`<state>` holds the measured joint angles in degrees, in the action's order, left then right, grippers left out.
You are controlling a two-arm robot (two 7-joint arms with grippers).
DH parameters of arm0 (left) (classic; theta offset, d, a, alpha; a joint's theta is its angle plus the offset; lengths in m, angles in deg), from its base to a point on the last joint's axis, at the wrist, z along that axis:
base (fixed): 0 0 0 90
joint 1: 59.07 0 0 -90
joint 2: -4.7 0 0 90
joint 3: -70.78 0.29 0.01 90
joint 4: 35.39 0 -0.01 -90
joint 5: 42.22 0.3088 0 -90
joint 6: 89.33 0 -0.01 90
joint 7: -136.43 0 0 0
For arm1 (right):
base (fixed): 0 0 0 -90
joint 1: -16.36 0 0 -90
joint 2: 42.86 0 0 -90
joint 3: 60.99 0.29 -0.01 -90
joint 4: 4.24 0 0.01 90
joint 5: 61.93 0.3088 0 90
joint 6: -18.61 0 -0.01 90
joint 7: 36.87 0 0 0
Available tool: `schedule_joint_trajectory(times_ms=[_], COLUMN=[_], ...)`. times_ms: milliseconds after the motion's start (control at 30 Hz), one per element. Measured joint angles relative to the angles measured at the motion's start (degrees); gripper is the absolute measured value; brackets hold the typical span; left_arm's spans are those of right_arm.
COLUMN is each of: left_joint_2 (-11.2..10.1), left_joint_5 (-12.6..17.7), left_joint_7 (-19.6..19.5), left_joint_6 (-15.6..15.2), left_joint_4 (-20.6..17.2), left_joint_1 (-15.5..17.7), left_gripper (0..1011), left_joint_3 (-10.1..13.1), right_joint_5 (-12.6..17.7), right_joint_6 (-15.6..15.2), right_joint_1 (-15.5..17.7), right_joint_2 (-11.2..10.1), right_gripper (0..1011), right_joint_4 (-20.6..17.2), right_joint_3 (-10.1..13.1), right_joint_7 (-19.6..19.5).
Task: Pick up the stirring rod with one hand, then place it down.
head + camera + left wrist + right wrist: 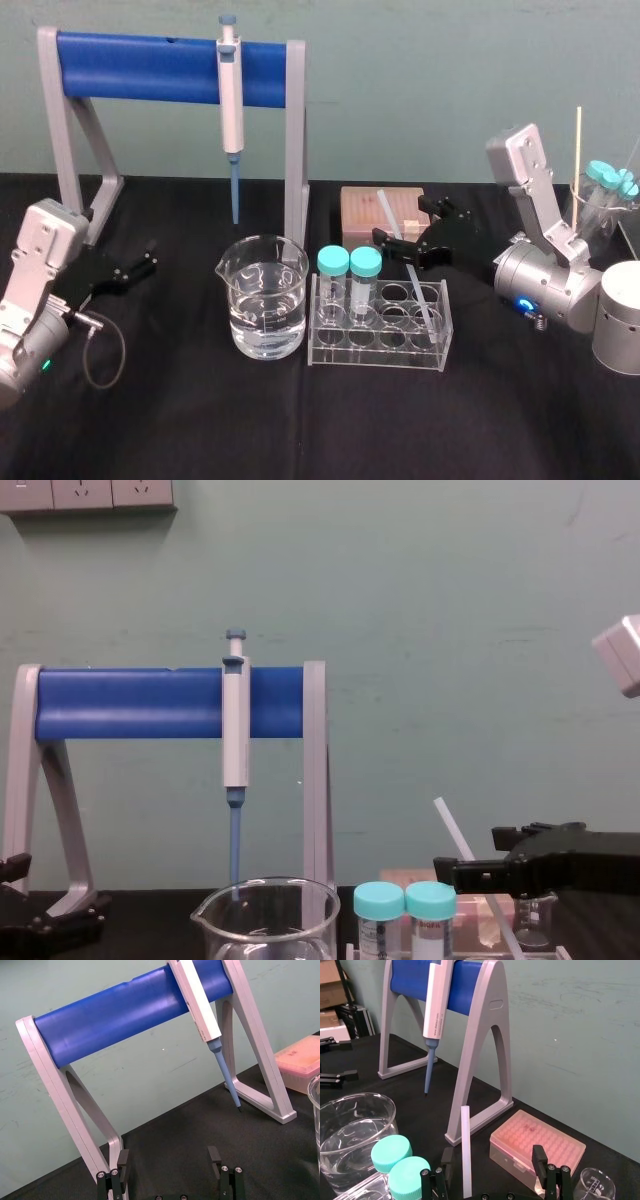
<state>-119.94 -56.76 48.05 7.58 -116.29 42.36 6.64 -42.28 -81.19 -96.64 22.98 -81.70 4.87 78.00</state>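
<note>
While the right hand (492, 1154) gapes, the stirring rod (466, 1150) stands within.

The head camera is looking forward and down on the black table (200, 430) from mid distance. The chest camera, lower, is looking level across it, with the pipette stand (130, 702) at 10 o'clock. The left wrist camera is looking closely past the left gripper (169, 1157) at this stand. The right wrist camera is looking past the right gripper (493, 1154), sharing the stand, beaker (355, 1130) and tip box (535, 1145) with the head view.
</note>
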Motion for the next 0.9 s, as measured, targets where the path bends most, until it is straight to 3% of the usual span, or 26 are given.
schedule_joint_trajectory(times_ms=[333,900], left_joint_2=[0.0,0.0], left_joint_5=[0.0,0.0], left_joint_7=[0.0,0.0], left_joint_6=[0.0,0.0], left_joint_4=[0.0,0.0], left_joint_1=[0.0,0.0], left_gripper=[1000,1001], left_joint_3=[0.0,0.0], right_joint_5=[0.19,0.29], right_joint_6=[0.0,0.06], right_joint_1=[0.05,0.1], right_joint_2=[-0.04,-0.1], right_gripper=[842,274], right_joint_4=[-0.06,-0.12], right_joint_3=[0.05,0.09], right_joint_7=[-0.02,-0.02])
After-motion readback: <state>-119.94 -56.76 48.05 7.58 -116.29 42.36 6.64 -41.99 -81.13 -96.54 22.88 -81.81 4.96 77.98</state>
